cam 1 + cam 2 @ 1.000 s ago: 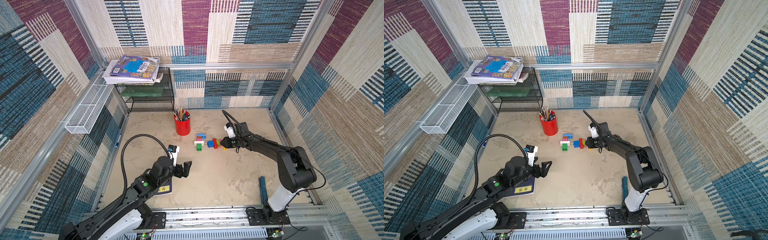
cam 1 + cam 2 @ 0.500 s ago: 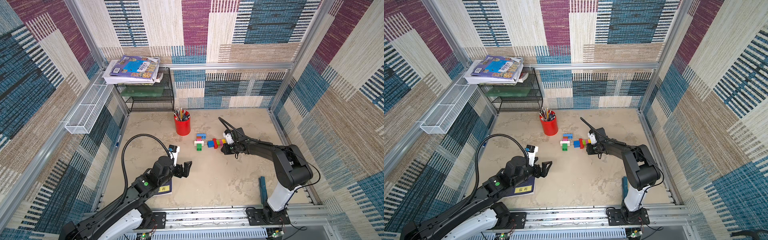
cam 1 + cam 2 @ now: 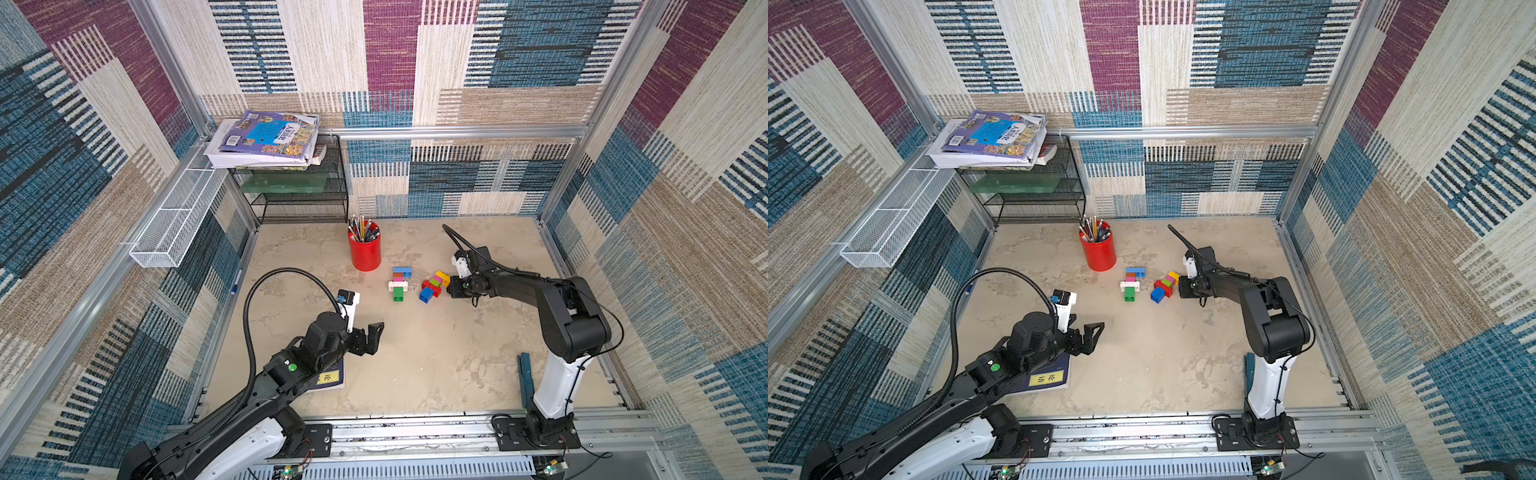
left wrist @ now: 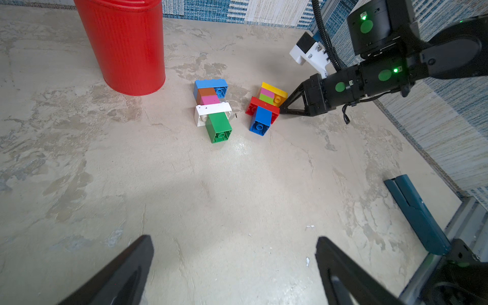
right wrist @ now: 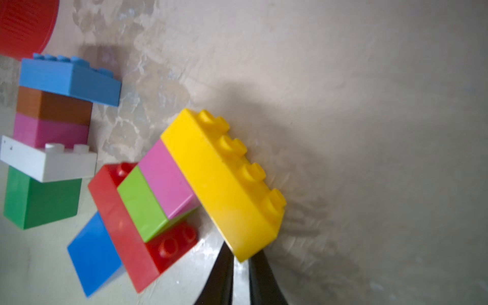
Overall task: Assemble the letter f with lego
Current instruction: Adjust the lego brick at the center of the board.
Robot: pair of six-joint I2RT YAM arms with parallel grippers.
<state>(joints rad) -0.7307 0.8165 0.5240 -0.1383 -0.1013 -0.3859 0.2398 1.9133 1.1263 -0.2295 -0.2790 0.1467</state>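
Two lego stacks lie flat on the table. One (image 3: 398, 284) (image 3: 1130, 282) (image 4: 212, 111) runs blue, brown, pink, white, green. The other (image 3: 432, 286) (image 3: 1164, 284) (image 4: 264, 108) runs yellow, pink, lime, red, blue. My right gripper (image 3: 446, 288) (image 3: 1178, 286) (image 4: 280, 108) (image 5: 239, 253) is shut, low on the table, its tips touching the end corner of the yellow brick (image 5: 224, 179) with nothing held between them. My left gripper (image 3: 365, 340) (image 3: 1096, 332) (image 4: 233, 240) is open and empty over bare table, well short of both stacks.
A red pencil cup (image 3: 365, 251) stands just behind the stacks. A blue book (image 3: 328, 376) lies under my left arm. A teal object (image 3: 524, 378) lies by the right arm's base. A black wire shelf (image 3: 299, 191) with books fills the back left corner.
My right gripper's jaws have closed the last bit and its tips have come down to the yellow brick. The left arm has not moved.
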